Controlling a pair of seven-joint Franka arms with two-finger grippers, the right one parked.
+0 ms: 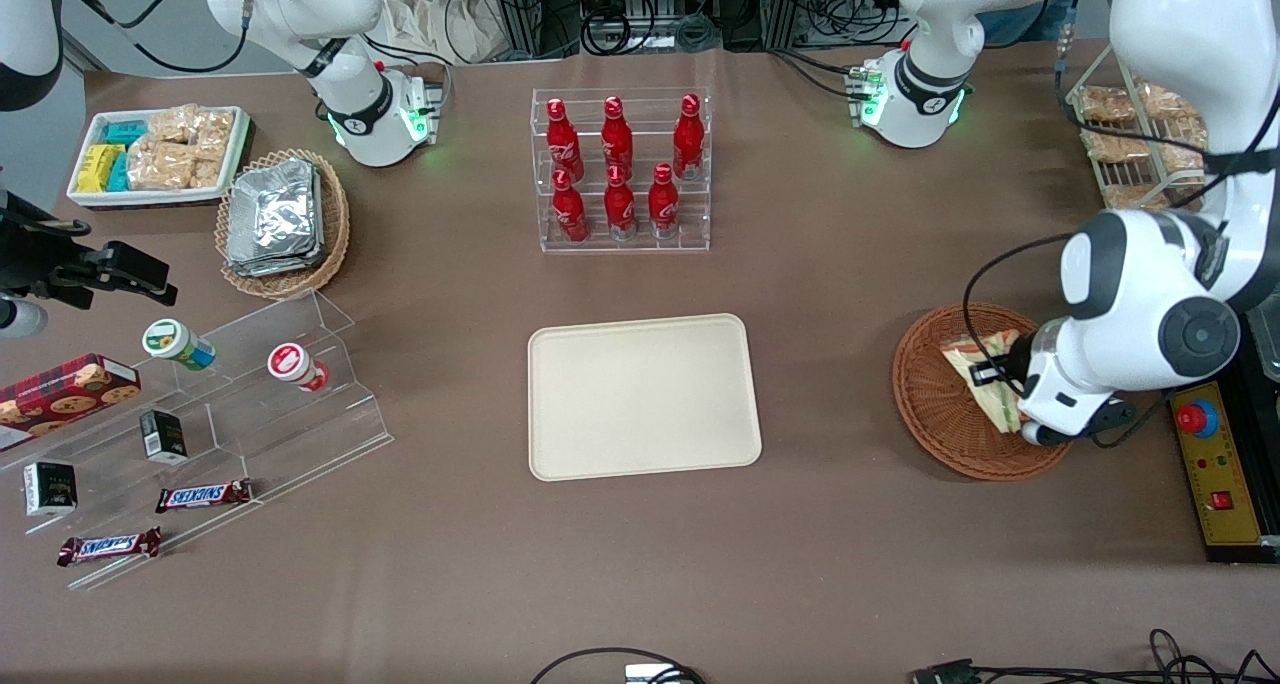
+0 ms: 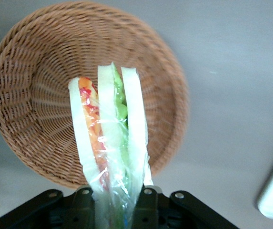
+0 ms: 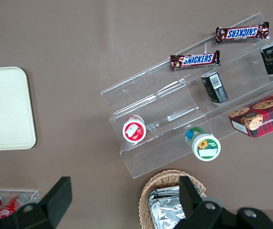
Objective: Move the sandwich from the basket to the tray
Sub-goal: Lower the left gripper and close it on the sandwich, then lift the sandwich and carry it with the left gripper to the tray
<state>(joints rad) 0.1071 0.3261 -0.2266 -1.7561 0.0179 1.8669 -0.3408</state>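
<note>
The clear-wrapped sandwich (image 2: 108,138), pale bread with green and orange-pink filling, is pinched on edge between my gripper's (image 2: 113,202) black fingers. It hangs just above the round reddish-brown wicker basket (image 2: 41,86). In the front view the gripper (image 1: 1005,379) and sandwich (image 1: 975,362) sit over the basket (image 1: 935,404) at the working arm's end of the table. The cream tray (image 1: 640,396) lies bare at the table's middle, well apart from the basket.
A clear rack of red bottles (image 1: 622,169) stands farther from the camera than the tray. A yellow control box (image 1: 1222,474) lies beside the basket. A tan basket of foil packets (image 1: 280,219), a white snack bin (image 1: 155,154) and a clear stepped shelf (image 1: 220,414) sit toward the parked arm's end.
</note>
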